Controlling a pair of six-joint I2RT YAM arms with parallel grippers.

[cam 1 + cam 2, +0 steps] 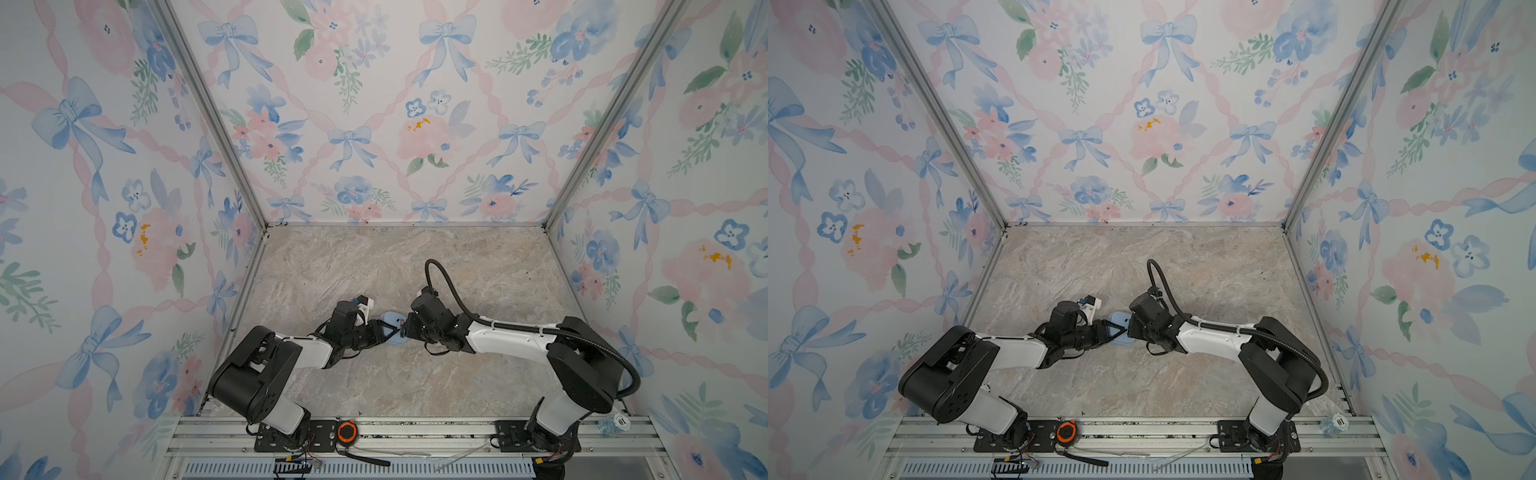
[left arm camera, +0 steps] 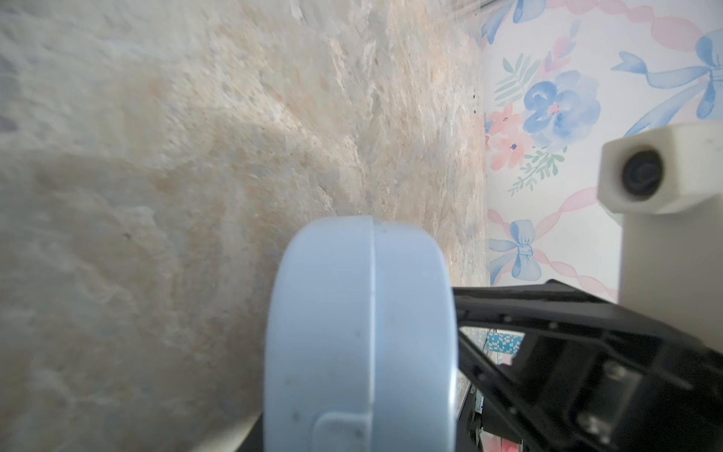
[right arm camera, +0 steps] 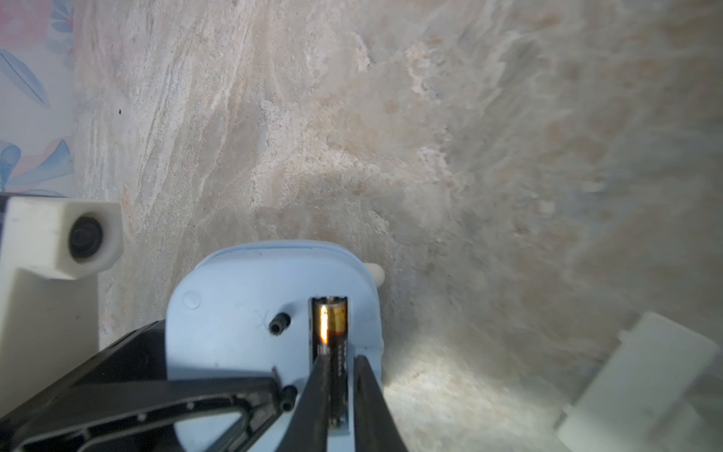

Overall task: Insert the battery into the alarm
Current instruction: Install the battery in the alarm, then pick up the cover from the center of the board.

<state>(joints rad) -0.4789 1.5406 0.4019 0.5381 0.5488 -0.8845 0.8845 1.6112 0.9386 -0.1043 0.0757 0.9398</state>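
The alarm (image 2: pixel 360 332) is smooth pale-blue plastic with a soft satin sheen and a fine moulded seam. The battery (image 3: pixel 337 352) has a glossy black wrap and a copper-coloured band that throws a bright glint. The fingers (image 3: pixel 309 399) are matt black plastic, the worktop (image 1: pixel 415 270) looks like veined beige-grey stone with a dull finish, and the walls (image 1: pixel 374 104) look like matt printed paper framed by brushed metal rails (image 1: pixel 415 430).
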